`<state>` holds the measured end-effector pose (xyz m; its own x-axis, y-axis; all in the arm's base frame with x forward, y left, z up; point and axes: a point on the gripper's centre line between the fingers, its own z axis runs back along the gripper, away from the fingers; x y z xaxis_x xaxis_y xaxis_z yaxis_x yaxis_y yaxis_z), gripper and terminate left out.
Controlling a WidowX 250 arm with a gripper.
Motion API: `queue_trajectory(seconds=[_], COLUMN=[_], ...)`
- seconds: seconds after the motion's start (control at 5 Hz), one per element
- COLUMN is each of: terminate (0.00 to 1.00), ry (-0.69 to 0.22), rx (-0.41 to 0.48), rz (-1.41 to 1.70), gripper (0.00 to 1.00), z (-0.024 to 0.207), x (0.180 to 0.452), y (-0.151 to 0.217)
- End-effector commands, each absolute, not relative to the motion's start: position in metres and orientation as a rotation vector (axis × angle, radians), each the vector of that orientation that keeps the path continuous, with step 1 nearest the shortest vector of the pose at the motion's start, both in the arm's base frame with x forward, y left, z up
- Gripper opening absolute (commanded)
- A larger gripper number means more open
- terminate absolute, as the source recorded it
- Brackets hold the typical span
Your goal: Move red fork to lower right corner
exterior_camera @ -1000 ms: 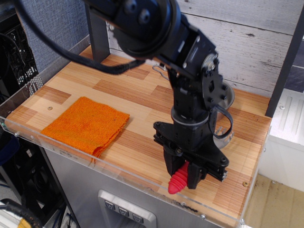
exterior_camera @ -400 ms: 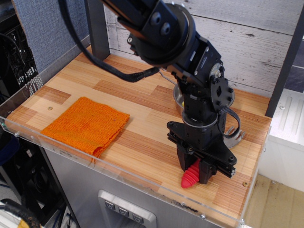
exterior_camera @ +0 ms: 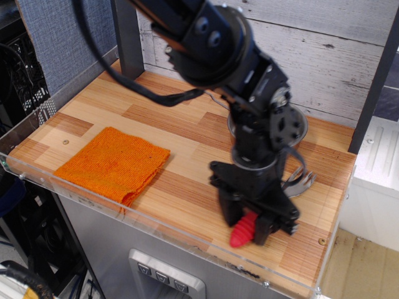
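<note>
Striped wooden tabletop (exterior_camera: 156, 118) with clear acrylic rim, orange cloth (exterior_camera: 113, 163) left; gripper (exterior_camera: 252, 223) clamped on red fork (exterior_camera: 244, 229), ribbed handle protruding below, tines (exterior_camera: 302, 182) behind, near lower right corner (exterior_camera: 310, 258).

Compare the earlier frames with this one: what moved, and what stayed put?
The gripper, shut on the fork throughout, carried it right toward the corner, then slipped back a little left. The tines now show behind the arm. The cloth and the pan have not moved.
</note>
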<state>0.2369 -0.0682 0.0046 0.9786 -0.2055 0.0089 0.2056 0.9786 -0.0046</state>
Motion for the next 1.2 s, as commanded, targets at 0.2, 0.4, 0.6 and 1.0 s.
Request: queue_trajectory(seconds=[0.2, 0.4, 0.6, 1.0], terminate=[0.0, 0.0, 0.0, 0.0], ry=[-0.254, -0.19, -0.117, -0.037], rx=[-0.055, -0.047, -0.058, 0.099], rz=[0.003, -0.016, -0.097, -0.184], gripper=[1.0, 1.0, 1.0, 1.0], z=[0.13, 0.147, 0.156, 0.168], x=[0.239, 0.242, 0.252, 0.259], y=[-0.015, 0.006, 0.01, 0.016])
